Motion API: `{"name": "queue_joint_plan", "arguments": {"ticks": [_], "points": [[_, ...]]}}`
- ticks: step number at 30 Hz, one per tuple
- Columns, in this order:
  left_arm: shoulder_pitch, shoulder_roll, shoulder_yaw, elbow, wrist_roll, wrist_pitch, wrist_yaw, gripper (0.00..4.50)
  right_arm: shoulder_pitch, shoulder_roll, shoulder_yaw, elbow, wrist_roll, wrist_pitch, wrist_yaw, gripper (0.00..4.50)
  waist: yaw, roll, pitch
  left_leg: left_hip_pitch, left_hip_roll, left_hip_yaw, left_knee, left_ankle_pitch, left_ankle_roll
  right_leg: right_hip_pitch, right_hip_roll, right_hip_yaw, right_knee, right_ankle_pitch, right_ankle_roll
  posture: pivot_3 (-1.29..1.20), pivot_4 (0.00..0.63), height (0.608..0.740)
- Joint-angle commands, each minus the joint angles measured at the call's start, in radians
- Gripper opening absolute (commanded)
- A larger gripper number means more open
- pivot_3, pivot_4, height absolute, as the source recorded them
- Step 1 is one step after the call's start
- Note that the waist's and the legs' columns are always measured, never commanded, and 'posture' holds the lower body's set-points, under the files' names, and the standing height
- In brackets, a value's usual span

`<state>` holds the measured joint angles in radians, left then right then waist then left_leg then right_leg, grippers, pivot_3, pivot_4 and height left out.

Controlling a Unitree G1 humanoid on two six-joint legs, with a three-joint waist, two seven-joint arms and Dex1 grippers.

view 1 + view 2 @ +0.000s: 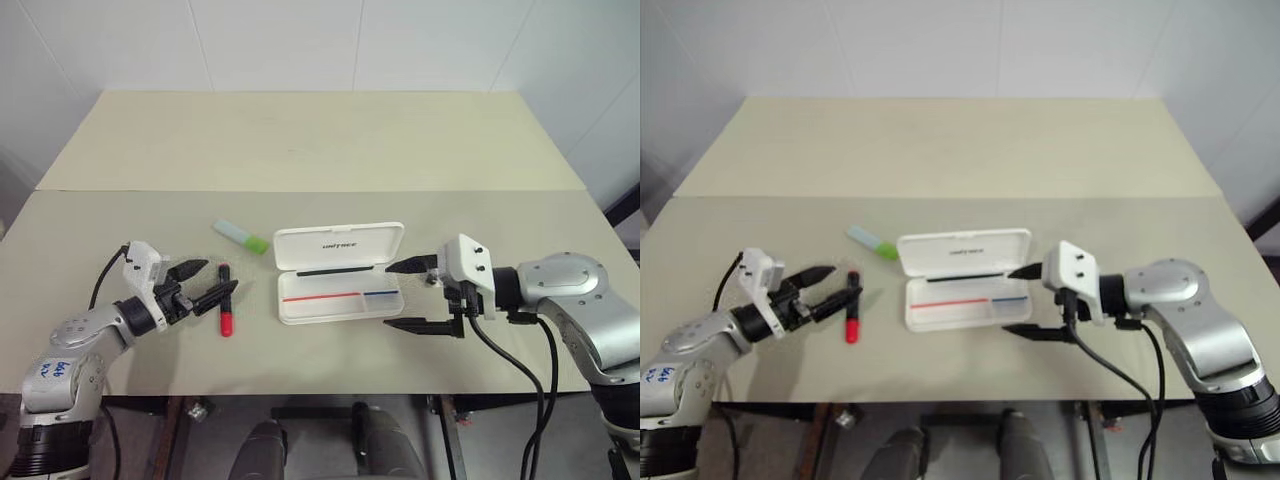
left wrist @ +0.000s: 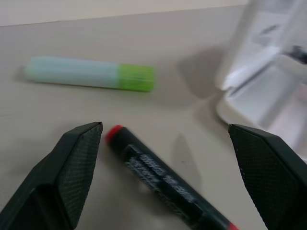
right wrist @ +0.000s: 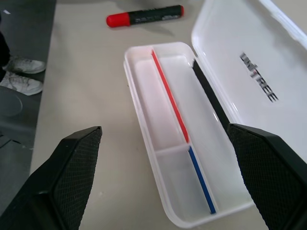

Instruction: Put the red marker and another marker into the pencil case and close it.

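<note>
Centrally, rounded white plastic pencil case lies open, long axis crosswise; slim red marker points away, red end nearest; left hand and right hand gape empty

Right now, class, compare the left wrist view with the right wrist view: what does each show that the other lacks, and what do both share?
Left wrist alone: the green-capped highlighter lying on the table, and the open left claw straddling the red marker.

Right wrist alone: the case's empty compartments with red and blue stripes, the lid lettering, the open right claw, and shoes on the floor.

Both: the red marker, the open case, the table.
</note>
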<state>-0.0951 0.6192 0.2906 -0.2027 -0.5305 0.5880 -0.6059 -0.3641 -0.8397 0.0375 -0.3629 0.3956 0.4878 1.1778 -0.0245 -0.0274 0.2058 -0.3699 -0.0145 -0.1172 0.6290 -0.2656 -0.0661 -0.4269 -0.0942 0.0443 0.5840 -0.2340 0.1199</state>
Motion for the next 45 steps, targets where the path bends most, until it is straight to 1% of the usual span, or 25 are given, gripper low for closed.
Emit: {"name": "queue_joint_plan", "arguments": {"ticks": [1, 8, 13, 15, 18, 19, 26, 27, 28, 29, 32, 36, 40, 43, 45], "points": [[0.003, -0.023, -0.021, -0.078, 0.022, 0.064, 0.092, 4.50, 0.003, -0.019, -0.032, 0.018, 0.007, -0.039, 0.010, 4.45, -0.001, 0.000, 0.000, 0.000, 0.000, 0.000, 0.000, 0.000, 0.000, 0.000, 0.000, 0.000, 0.000, 0.000, 0.000, 0.00, 0.150, 0.740], [0.017, -0.022, -0.048, -0.160, 0.015, 0.214, 0.168, 4.50, 0.015, -0.041, -0.045, 0.047, 0.010, -0.069, 0.018, 4.45, -0.003, -0.001, 0.001, 0.000, 0.000, 0.001, -0.001, 0.000, 0.000, 0.000, 0.000, 0.000, -0.001, 0.000, 0.000, 0.00, 0.150, 0.740], [0.023, 0.008, -0.058, -0.192, 0.034, 0.359, 0.224, 4.50, 0.009, -0.052, -0.042, 0.060, 0.009, -0.074, 0.019, 4.45, -0.003, -0.002, 0.001, 0.000, 0.000, 0.001, 0.000, 0.000, 0.000, 0.000, 0.000, 0.000, -0.001, 0.000, -0.001, 0.00, 0.150, 0.740], [0.017, 0.012, -0.061, -0.195, 0.040, 0.392, 0.240, 4.50, 0.003, -0.052, -0.039, 0.067, 0.007, -0.076, 0.019, 4.45, -0.004, -0.002, 0.001, 0.001, 0.000, 0.001, 0.000, 0.000, 0.000, 0.000, 0.000, 0.001, -0.001, 0.000, -0.001, 0.00, 0.150, 0.740], [0.006, 0.022, -0.071, -0.194, 0.057, 0.416, 0.254, 3.89, -0.006, -0.052, -0.036, 0.079, 0.004, -0.083, 0.019, 4.50, -0.005, -0.002, 0.001, 0.001, 0.000, 0.002, 0.000, 0.000, 0.000, 0.000, 0.000, 0.001, -0.001, 0.000, -0.001, 0.00, 0.150, 0.740], [0.000, 0.019, -0.073, -0.190, 0.061, 0.420, 0.261, 3.60, -0.008, -0.052, -0.037, 0.082, 0.003, -0.086, 0.019, 4.50, -0.005, -0.002, 0.001, 0.001, 0.000, 0.002, 0.000, 0.000, 0.000, 0.000, 0.000, 0.001, -0.001, 0.000, -0.001, 0.00, 0.150, 0.740], [-0.031, 0.019, -0.089, -0.170, 0.065, 0.419, 0.254, 1.28, 0.005, -0.065, -0.054, 0.094, 0.007, -0.104, 0.022, 4.50, -0.002, -0.002, 0.001, 0.001, 0.000, 0.002, 0.000, 0.000, 0.000, 0.000, 0.000, 0.001, -0.001, 0.000, -0.001, 0.00, 0.150, 0.740], [-0.036, 0.024, -0.094, -0.166, 0.067, 0.414, 0.247, 1.03, 0.009, -0.068, -0.057, 0.095, 0.009, -0.108, 0.024, 4.50, -0.002, -0.002, 0.001, 0.001, 0.000, 0.002, 0.000, 0.000, 0.000, 0.000, 0.000, 0.001, -0.001, 0.000, -0.001, 0.00, 0.150, 0.740], [-0.041, 0.027, -0.097, -0.161, 0.070, 0.407, 0.242, 0.69, 0.013, -0.069, -0.060, 0.095, 0.011, -0.112, 0.025, 4.50, -0.002, -0.002, 0.001, 0.001, 0.000, 0.002, 0.000, 0.000, 0.000, 0.000, 0.000, 0.001, -0.001, 0.000, -0.001, 0.00, 0.150, 0.740], [-0.055, 0.030, -0.096, -0.150, 0.071, 0.389, 0.230, 0.61, 0.020, -0.071, -0.068, 0.094, 0.016, -0.118, 0.028, 4.50, -0.002, -0.002, 0.001, 0.001, 0.000, 0.002, 0.000, 0.000, 0.000, 0.000, 0.000, 0.001, -0.001, 0.000, -0.001, 0.00, 0.150, 0.740], [-0.094, 0.052, -0.092, -0.121, 0.080, 0.337, 0.187, 0.61, 0.039, -0.067, -0.092, 0.093, 0.036, -0.129, 0.037, 4.50, 0.000, -0.002, 0.001, 0.001, 0.000, 0.002, 0.001, 0.000, 0.000, 0.000, 0.000, 0.001, -0.001, 0.000, -0.001, 0.00, 0.150, 0.740], [-0.208, 0.082, -0.063, -0.050, 0.063, 0.212, 0.083, 0.61, 0.096, -0.063, -0.135, 0.100, 0.082, -0.147, 0.073, 4.50, 0.003, -0.005, 0.003, 0.000, 0.000, 0.002, 0.001, 0.000, 0.000, 0.000, 0.000, 0.000, -0.001, 0.000, -0.001, 0.00, 0.150, 0.740], [-0.331, 0.106, -0.046, 0.009, 0.009, 0.091, -0.086, 0.61, 0.130, -0.063, -0.159, 0.118, 0.083, -0.182, 0.087, 4.50, 0.001, -0.005, 0.003, -0.001, 0.000, 0.003, 0.000, 0.000, 0.000, 0.000, 0.000, 0.001, -0.003, 0.000, -0.001, 0.00, 0.150, 0.740], [-0.423, 0.138, -0.089, 0.048, 0.018, -0.013, -0.225, 0.61, 0.132, -0.056, -0.166, 0.127, 0.079, -0.190, 0.074, 4.50, -0.004, -0.005, 0.003, 0.000, 0.001, 0.004, -0.001, 0.000, 0.000, 0.000, 0.000, 0.001, -0.003, 0.000, -0.001, 0.00, 0.150, 0.740], [-0.488, 0.129, -0.111, 0.073, 0.002, -0.059, -0.303, 0.61, 0.132, -0.051, -0.166, 0.130, 0.077, -0.192, 0.065, 4.50, -0.003, -0.005, 0.003, 0.000, 0.001, 0.004, -0.001, 0.000, -0.001, 0.000, 0.000, 0.001, -0.002, 0.000, 0.000, 0.00, 0.150, 0.740]]}}
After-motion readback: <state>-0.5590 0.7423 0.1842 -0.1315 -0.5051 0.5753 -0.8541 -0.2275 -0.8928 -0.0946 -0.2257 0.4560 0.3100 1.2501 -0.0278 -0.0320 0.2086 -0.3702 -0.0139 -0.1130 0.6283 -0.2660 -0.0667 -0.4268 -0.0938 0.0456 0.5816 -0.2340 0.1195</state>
